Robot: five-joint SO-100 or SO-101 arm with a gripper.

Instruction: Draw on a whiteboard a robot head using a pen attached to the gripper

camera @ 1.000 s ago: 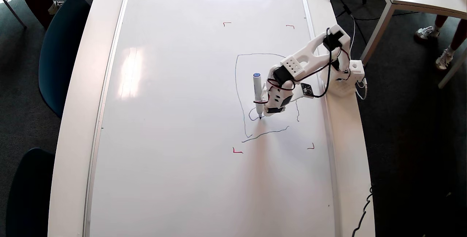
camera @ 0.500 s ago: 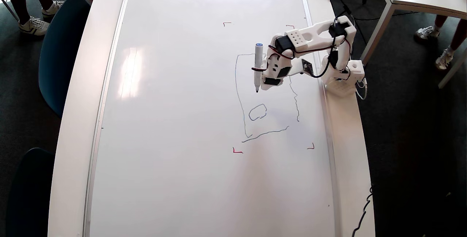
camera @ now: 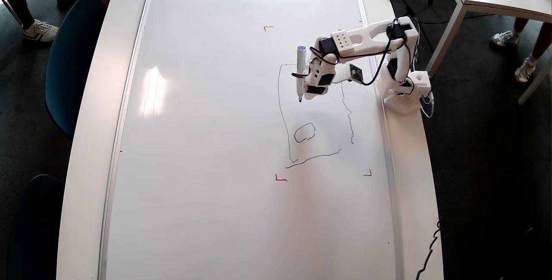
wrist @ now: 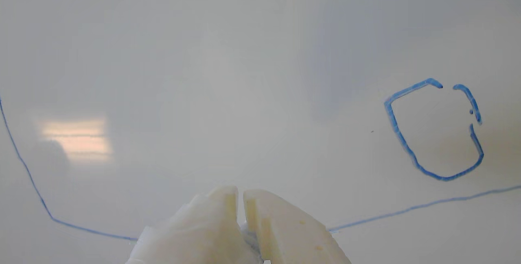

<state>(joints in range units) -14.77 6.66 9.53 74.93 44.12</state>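
- Well, from the overhead view the whiteboard (camera: 207, 142) covers nearly the whole table, and the robot head (camera: 304, 133) is only partly there: a tall wobbly outline with one small rounded box low inside it.
- The pen (camera: 299, 73) is fixed alongside the gripper (camera: 311, 93), blue cap up-frame, dark tip pointing down-frame, so its long axis runs roughly along the outline's left edge.
- The tip sits inside the outline, near its upper left, with the finished box well apart below it; whether it touches the board I cannot tell from here.
- My guess is that the next box belongs in this bare upper stretch, so the pen is already about where it needs to come down.
- In the wrist view the gripper (wrist: 240, 193) shows two white claw tips with only a thin slit between them, nothing clamped there; the pen itself is out of shot.
- That view also shows the robot head (wrist: 435, 129) as blue line: the small box at the right with a gap along its top, and the outline curving round the claw.
- No containers are anywhere on the board.
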